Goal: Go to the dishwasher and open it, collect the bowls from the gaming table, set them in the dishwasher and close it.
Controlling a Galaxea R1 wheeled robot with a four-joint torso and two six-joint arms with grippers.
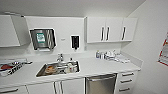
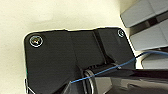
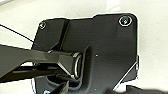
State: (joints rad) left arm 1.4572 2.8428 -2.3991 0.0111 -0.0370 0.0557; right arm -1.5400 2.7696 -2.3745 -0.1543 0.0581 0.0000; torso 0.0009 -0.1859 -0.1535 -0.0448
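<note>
Facing the kitchenette, dishwasher shut, low and right of centre

Nearest in the head view, at the lower edge, sits the dishwasher (image 1: 100, 84), its steel door closed under the white counter (image 1: 100, 68), its bar handle (image 1: 101, 78) running level across the top of the door, so its long axis lies crosswise to the robot; white drawers (image 1: 125, 81) stand just beside it on the right and cabinet doors (image 1: 57, 87) on the left. Since it lies right of the picture's middle, the right arm is probably the nearer one, though neither arm's reach can be judged here, and whether either gripper's fingers are wide or narrow I cannot tell. Farther back the sink (image 1: 58, 68) holds dishes; beyond it are the tap (image 1: 60, 57), a paper towel dispenser (image 1: 42, 38) and wall cupboards (image 1: 111, 29)
</note>
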